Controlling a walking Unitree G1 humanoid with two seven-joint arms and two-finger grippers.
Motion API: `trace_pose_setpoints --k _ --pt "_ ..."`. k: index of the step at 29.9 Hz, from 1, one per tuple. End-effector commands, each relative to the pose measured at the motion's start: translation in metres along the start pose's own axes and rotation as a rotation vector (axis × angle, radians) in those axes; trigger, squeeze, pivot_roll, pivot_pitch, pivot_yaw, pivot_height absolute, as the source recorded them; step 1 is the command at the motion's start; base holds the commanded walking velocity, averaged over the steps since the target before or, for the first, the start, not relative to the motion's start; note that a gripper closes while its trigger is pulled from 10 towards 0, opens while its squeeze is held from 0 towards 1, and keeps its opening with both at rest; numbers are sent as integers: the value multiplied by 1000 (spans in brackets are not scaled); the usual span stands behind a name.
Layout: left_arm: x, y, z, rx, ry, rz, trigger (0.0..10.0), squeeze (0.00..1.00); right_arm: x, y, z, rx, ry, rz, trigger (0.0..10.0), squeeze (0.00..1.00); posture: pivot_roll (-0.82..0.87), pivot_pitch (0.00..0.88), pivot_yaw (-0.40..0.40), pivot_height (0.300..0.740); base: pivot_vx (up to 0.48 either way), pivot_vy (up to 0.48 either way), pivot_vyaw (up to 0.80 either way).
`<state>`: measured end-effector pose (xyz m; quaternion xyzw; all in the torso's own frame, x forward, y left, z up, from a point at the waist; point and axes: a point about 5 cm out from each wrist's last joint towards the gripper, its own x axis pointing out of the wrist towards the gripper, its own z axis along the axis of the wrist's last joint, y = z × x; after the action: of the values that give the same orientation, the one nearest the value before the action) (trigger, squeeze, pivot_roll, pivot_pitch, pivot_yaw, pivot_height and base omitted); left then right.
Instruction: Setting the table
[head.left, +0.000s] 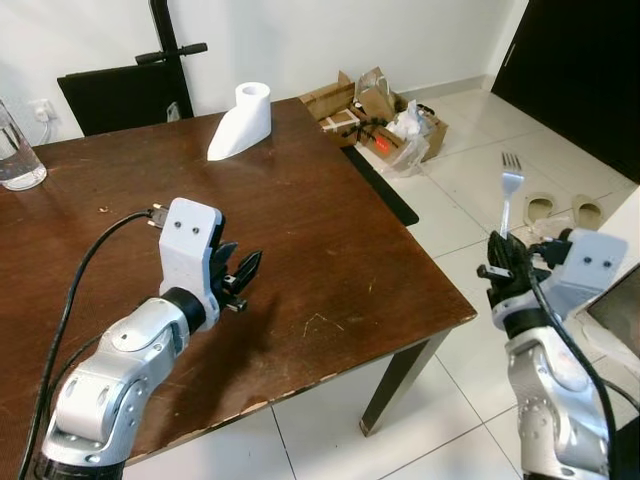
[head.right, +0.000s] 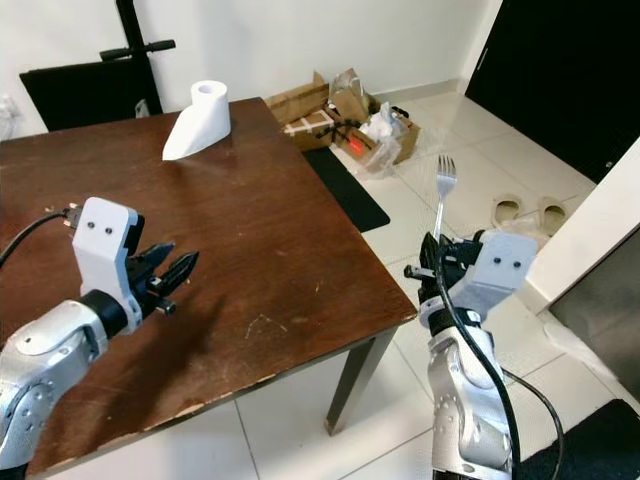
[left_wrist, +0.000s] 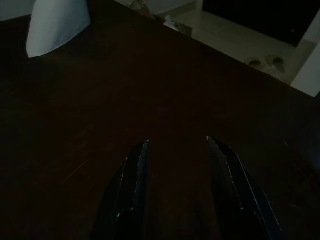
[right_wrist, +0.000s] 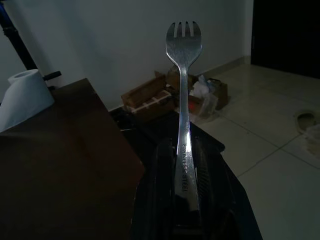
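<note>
Holding a stainless-steel fork (right_wrist: 183, 95) about level in the right gripper (head.left: 508, 262), tines forward, handle clamped between the two black fingers (right_wrist: 160, 190), out past the right-hand edge of the dark wooden table (head.left: 300, 210) and above the tiled floor (head.left: 470, 190). Not yet over the tabletop, so judged to be the carrying stage: cutlery picked up, placement still to come.

Hovering low over the near part of the table with the left gripper (head.left: 243, 272), fingers (left_wrist: 134, 175) parted and nothing between them; bare wood beneath, seen from the left wrist.

Standing toward the far side of the table: a roll of white paper towel (head.left: 243, 118), partly unrolled into a slanting sheet. Sitting at the far left corner: a clear glass container (head.left: 18, 155). Lying on the floor beyond the table: open cardboard boxes with packaging (head.left: 380, 120) and a dark mat (head.left: 385, 190); further right, a pair of pale slippers (head.left: 560, 210).

Next move, as judged: swinging the right arm leftward until the fork is over the wood, keeping the handle about level, lowering to the surface, then releasing. Needing care at the table edge, since a release too close to the corner could drop the fork to the tiles. No plate visible to set it against, so the spot is a free choice.
</note>
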<state>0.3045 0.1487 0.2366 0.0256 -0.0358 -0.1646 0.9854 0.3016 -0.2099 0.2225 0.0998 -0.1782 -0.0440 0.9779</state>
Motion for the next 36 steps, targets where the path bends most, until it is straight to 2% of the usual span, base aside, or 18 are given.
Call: trace_pose_setpoints --k 1,19,36 --pt "1 0 -6 -6 18 10 10000 0 -4 -3 -2 -6 15 -13 10000 0 49 141 72 740 0 0 0" --pt "10 1 -20 -26 29 64 10000 0 -5 0 -14 -29 72 3 10000 0 32 112 72 740 0 0 0" --pt "15 3 -23 -16 19 63 10000 0 -6 -3 -15 -41 75 -5 10000 0 27 97 83 740 -358 0 0"
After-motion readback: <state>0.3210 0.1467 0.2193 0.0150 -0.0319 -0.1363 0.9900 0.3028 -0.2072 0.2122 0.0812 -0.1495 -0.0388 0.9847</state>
